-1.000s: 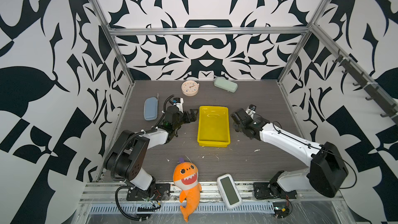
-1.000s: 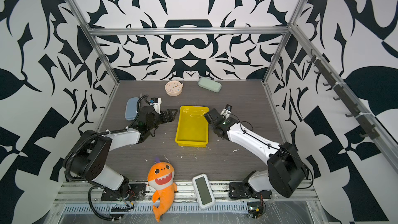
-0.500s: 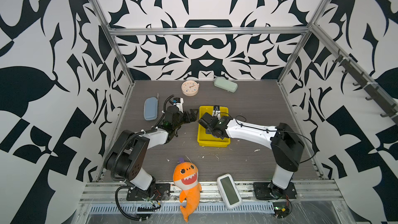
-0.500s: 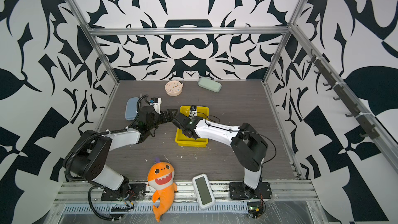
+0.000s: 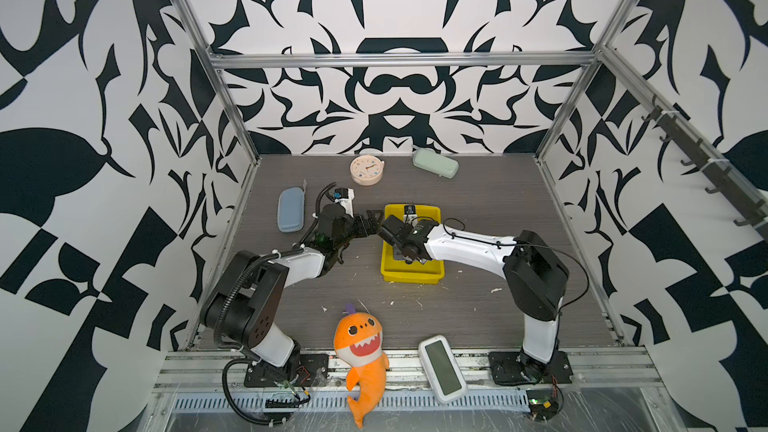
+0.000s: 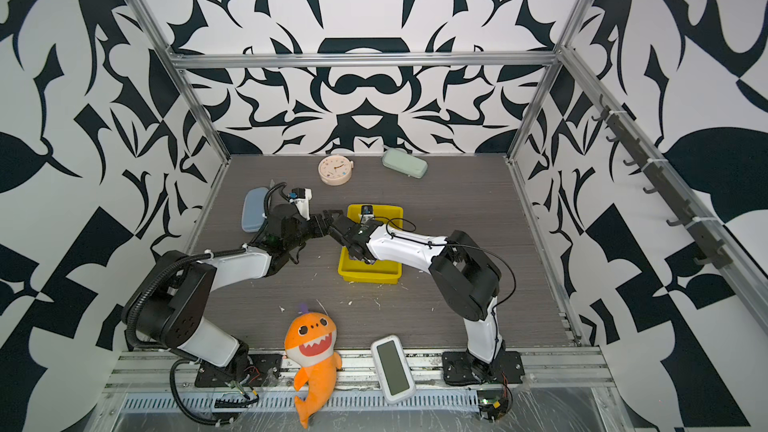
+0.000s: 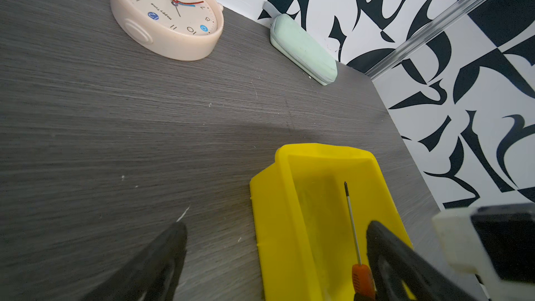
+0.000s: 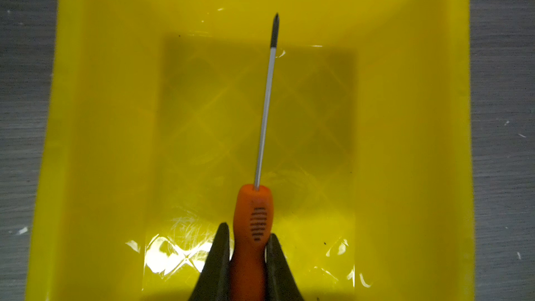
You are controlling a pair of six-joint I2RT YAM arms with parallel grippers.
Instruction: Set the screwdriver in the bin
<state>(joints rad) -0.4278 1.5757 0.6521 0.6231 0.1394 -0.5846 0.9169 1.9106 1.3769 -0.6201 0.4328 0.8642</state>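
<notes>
We see the right claw (image 8: 248, 230) clamped on the orange handle of the screwdriver (image 8: 262, 128), which points along the inside of the yellow bin (image 8: 86, 111). The left claw (image 7: 276, 227) stands spread apart beside the bin's rim, over the grey table (image 7: 115, 111).

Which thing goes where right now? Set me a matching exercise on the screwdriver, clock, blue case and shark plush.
1 screwdriver
2 clock
3 blue case
4 shark plush

A front edge of the table
B between the right arm's fingers, above the bin
C at the back, near the pale green case
D far left of the table

Pairs: 1-B, 2-C, 3-D, 4-A.
</notes>
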